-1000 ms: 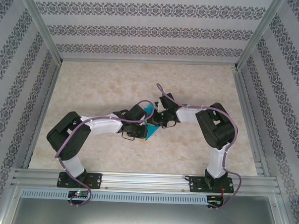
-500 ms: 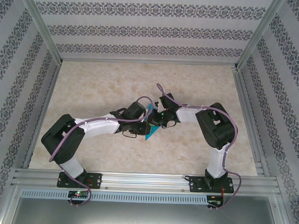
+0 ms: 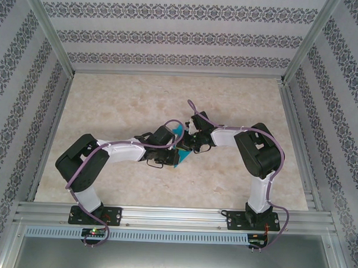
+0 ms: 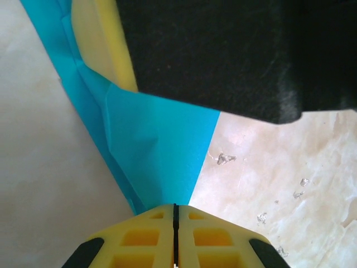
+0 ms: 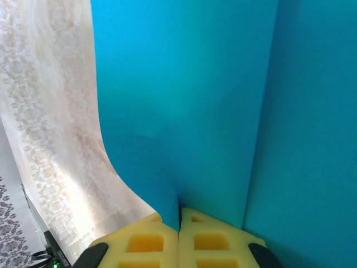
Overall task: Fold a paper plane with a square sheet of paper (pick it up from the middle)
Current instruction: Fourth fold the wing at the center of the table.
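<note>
The square sheet of paper [image 3: 178, 160] is teal and partly folded, held up off the table's middle between both grippers. My left gripper [image 3: 173, 150] comes at it from the left. In the left wrist view its yellow jaws [image 4: 174, 205] are pressed together on the narrow lower end of the paper [image 4: 156, 145]. My right gripper [image 3: 185, 144] comes from the right, and one yellow finger [image 4: 103, 44] of it lies against the sheet. In the right wrist view the right gripper [image 5: 179, 211] is shut, with a curled edge of the paper [image 5: 184, 100] running in between its jaws.
The marbled beige tabletop [image 3: 139, 102] is ringed by aluminium rails [image 3: 163, 215] and patterned walls. A few small specks [image 4: 223, 158] lie on the table beside the paper. Both arms' elbows stand out to the sides near the front edge.
The left arm pushed forward half a second ago and has drawn back again. Its jaws closed a little tighter on the paper. The right arm has stayed put.
</note>
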`<action>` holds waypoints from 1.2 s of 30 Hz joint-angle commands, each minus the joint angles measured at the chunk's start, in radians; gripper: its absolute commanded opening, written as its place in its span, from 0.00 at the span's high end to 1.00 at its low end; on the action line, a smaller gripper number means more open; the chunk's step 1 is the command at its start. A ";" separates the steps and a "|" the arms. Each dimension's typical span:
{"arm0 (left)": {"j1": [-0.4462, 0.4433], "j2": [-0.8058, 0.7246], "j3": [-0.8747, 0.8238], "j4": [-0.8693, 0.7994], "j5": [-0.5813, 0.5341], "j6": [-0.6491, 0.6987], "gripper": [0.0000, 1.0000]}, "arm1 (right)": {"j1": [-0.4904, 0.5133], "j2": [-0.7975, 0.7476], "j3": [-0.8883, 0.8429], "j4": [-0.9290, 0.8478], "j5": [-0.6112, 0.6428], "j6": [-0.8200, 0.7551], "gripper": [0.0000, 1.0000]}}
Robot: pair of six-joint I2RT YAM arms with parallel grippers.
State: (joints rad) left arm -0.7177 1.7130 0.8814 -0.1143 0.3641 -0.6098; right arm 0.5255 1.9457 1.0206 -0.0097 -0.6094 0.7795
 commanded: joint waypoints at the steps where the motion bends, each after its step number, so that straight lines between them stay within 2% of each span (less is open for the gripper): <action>1: 0.012 0.017 -0.013 0.017 -0.032 0.022 0.90 | -0.007 0.037 -0.021 -0.063 0.037 -0.011 0.95; 16: 0.012 0.024 -0.037 -0.006 -0.042 0.048 0.91 | -0.009 0.031 -0.022 -0.051 0.036 -0.006 0.94; 28: 0.008 0.020 -0.067 0.013 0.027 0.061 0.91 | -0.015 0.024 -0.008 -0.059 0.053 -0.006 0.87; 36: -0.003 0.054 -0.075 0.001 0.009 0.087 0.91 | -0.038 0.006 -0.008 -0.050 0.054 0.001 0.83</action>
State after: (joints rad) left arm -0.7124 1.7287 0.8436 -0.0555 0.3702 -0.5575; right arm 0.5167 1.9450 1.0210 -0.0074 -0.6243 0.7830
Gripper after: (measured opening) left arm 0.092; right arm 0.172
